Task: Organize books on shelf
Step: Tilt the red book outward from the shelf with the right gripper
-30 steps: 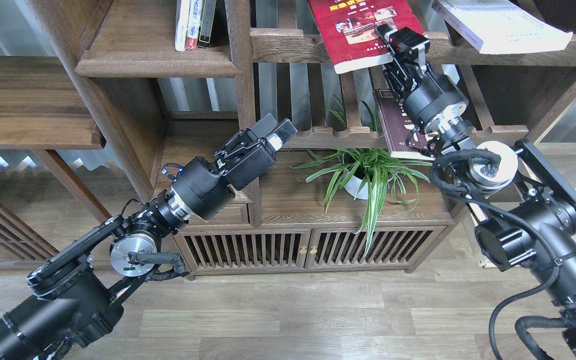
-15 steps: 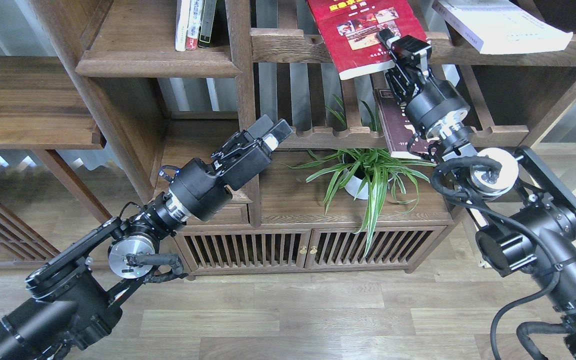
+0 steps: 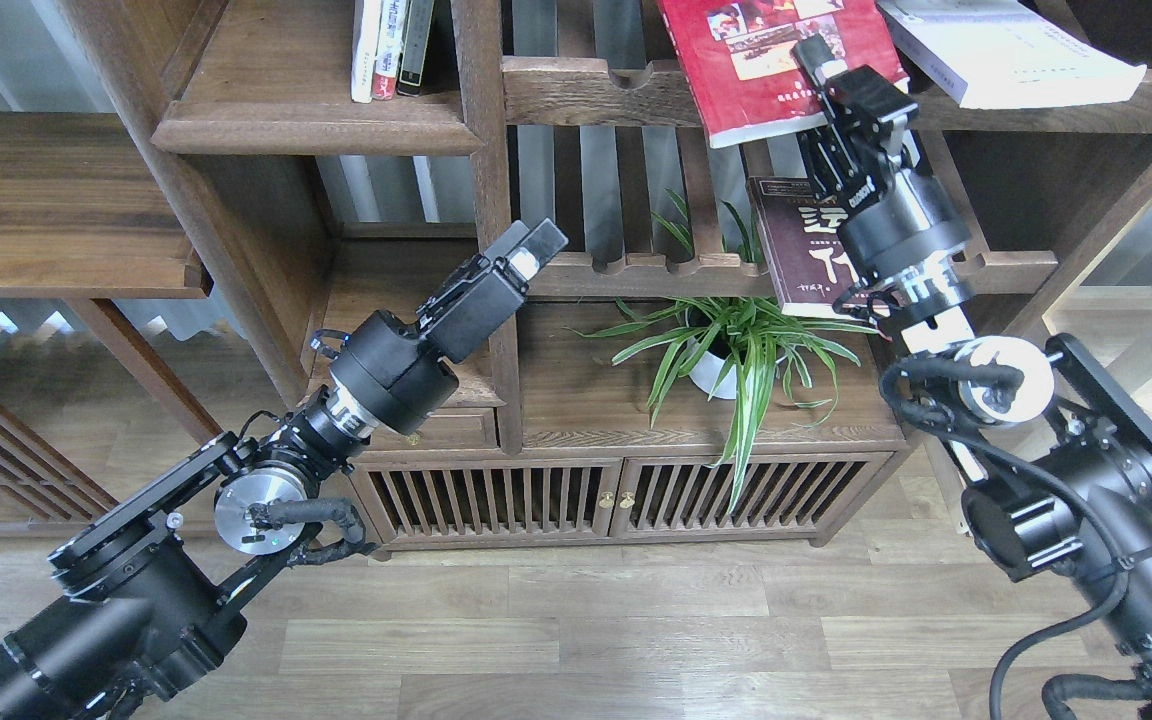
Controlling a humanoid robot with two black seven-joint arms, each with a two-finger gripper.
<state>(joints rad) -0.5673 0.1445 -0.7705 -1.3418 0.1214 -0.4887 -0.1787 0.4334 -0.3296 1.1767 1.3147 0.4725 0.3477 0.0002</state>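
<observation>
My right gripper is shut on the lower edge of the bright red book and holds it tilted over the upper slatted rack. The dark maroon book lies on the lower slatted rack, partly hidden behind my right wrist. The thick white-lavender book lies on the upper rack at the right. The solid dark shelf is at the upper left. My left gripper is empty, with its fingers together, in front of the bookcase post below that shelf.
Three thin books stand at the shelf's right end. A potted spider plant stands on the low cabinet under the racks. A lower dark shelf juts out at far left.
My right gripper has carried the red book up and to the right, uncovering more of the maroon book. My left arm has turned slightly and its gripper has drifted left.
</observation>
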